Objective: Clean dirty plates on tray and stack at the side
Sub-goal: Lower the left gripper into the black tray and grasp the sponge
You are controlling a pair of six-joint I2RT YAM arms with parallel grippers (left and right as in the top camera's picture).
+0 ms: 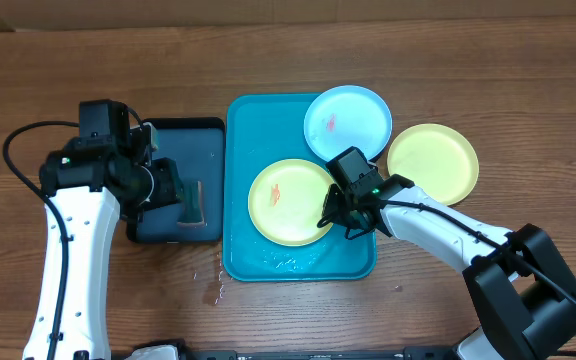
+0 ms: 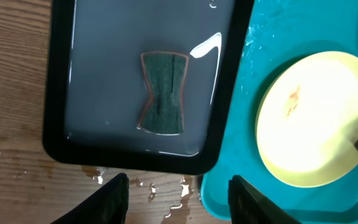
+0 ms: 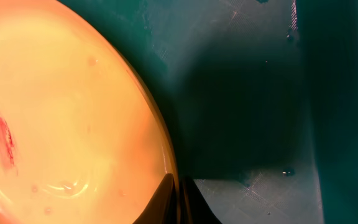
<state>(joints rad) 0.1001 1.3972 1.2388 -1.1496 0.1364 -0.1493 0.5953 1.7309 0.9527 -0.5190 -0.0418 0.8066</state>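
Note:
On the turquoise tray (image 1: pixel 251 255) lies a pale yellow plate (image 1: pixel 286 200) with a small orange-red smear. My right gripper (image 1: pixel 336 212) is at its right rim. In the right wrist view the gripper (image 3: pixel 178 183) is shut, pinching the rim of this plate (image 3: pixel 61 112). A light blue plate (image 1: pixel 346 122), also smeared, rests at the tray's far right corner. A second yellow plate (image 1: pixel 432 163) sits on the table to the right. My left gripper (image 1: pixel 183 195) hangs open over the dark tray; the left wrist view shows its jaws (image 2: pixel 179 186) apart and empty.
The dark navy tray (image 1: pixel 211 130) left of the turquoise one holds shallow water and a green sponge (image 2: pixel 162 93). Water drops (image 1: pixel 213 280) lie on the wood in front of both trays. The right arm's base (image 1: pixel 528 300) stands at the near right.

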